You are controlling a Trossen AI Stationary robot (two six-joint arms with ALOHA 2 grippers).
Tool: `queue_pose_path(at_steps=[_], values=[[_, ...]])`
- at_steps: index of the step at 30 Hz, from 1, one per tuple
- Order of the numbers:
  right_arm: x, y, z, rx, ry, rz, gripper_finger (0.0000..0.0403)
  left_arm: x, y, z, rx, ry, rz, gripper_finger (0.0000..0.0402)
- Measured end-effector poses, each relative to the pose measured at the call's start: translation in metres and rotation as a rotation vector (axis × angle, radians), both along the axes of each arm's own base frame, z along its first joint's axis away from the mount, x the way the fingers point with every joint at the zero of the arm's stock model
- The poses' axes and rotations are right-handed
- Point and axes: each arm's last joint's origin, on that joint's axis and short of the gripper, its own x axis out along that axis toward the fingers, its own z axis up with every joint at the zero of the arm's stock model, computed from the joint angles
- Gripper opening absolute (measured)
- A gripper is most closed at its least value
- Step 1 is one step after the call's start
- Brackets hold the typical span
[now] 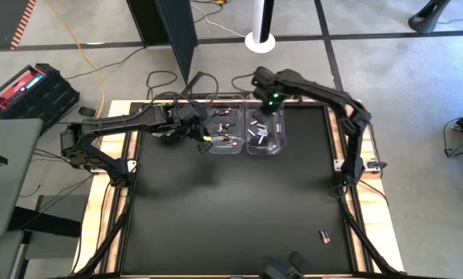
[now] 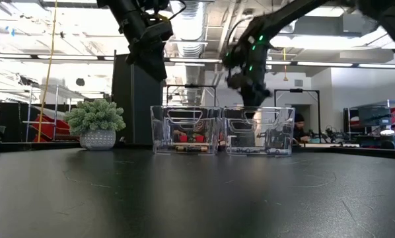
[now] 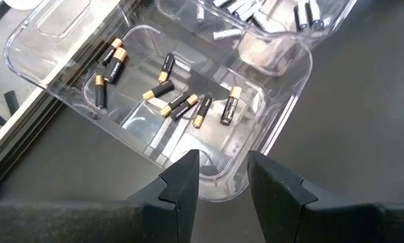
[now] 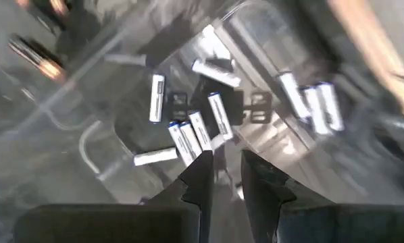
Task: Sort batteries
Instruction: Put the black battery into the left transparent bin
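The left gripper [image 3: 221, 177] hangs open and empty above a clear bin [image 3: 269, 145] holding dark, copper-ended batteries [image 3: 182, 102]

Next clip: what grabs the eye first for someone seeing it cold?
Two clear bins sit side by side at the table's far edge: the left bin holds dark copper-ended batteries, the right bin white ones. Each arm's tool hangs open over a bin. One stray battery lies alone near the front right corner.

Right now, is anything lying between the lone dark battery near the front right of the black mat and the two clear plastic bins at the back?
Nothing visible does. The lone dark battery lies apart on bare black mat, and open mat runs up to the clear bin of dark copper-ended cells and the clear bin of white cells.
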Motion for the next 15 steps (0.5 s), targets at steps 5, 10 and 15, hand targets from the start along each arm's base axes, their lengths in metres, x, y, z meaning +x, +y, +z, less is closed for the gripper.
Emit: queue_pose_path(at_steps=[5,10,15], values=[[-0.019,0.023,0.044,-0.042,-0.111,-0.125,0.0093,-0.002,-0.001,-0.001,0.000,0.026,-0.010,0.0120],[-0.042,0.063,0.062,-0.059,-0.140,-0.265,0.0093,-0.003,-0.001,-0.003,0.009,0.059,-0.036,0.0120],[-0.066,0.114,0.062,-0.072,-0.116,-0.446,0.0093,-0.004,-0.002,-0.003,0.010,0.077,-0.045,0.0120]])
